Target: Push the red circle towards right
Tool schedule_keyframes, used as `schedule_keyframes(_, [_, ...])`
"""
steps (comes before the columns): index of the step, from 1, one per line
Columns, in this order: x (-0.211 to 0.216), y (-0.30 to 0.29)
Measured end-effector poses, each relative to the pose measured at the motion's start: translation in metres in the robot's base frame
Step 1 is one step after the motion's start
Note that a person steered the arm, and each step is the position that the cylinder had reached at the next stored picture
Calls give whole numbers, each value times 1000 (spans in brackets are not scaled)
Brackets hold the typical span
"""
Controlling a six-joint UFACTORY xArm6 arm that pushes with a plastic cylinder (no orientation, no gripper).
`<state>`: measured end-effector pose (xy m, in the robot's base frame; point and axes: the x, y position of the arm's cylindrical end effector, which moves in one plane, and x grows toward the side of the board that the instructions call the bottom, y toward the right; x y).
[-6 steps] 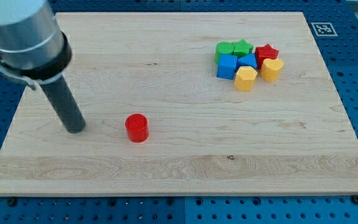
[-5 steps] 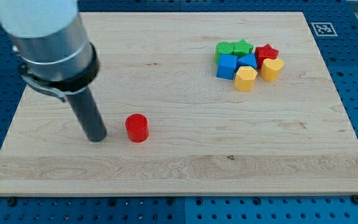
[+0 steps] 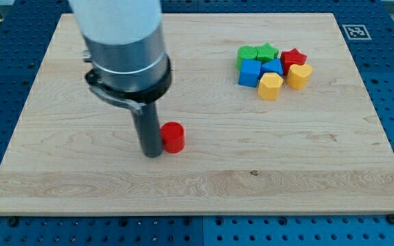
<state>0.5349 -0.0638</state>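
Observation:
The red circle (image 3: 174, 137) is a small red cylinder on the wooden board (image 3: 204, 184), left of the middle. My tip (image 3: 152, 153) rests on the board right against the circle's left side, touching it. The dark rod rises from there into the grey arm body, which hides part of the board at the view's top left.
A tight cluster of blocks sits at the view's upper right: a green block (image 3: 247, 53), a green star (image 3: 267, 51), a red star (image 3: 293, 59), a blue cube (image 3: 250, 72), a blue block (image 3: 273, 67), a yellow hexagon (image 3: 270, 87) and a yellow heart (image 3: 299, 75).
My tip has slid to the right, reached the red circle and pushed it some way to the right. The cluster has not moved.

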Motion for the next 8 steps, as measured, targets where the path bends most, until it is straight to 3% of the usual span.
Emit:
schedule_keyframes(3, [0, 32])
schedule_keyframes(5, [-12, -2])
schedule_keyframes(8, [-32, 10])
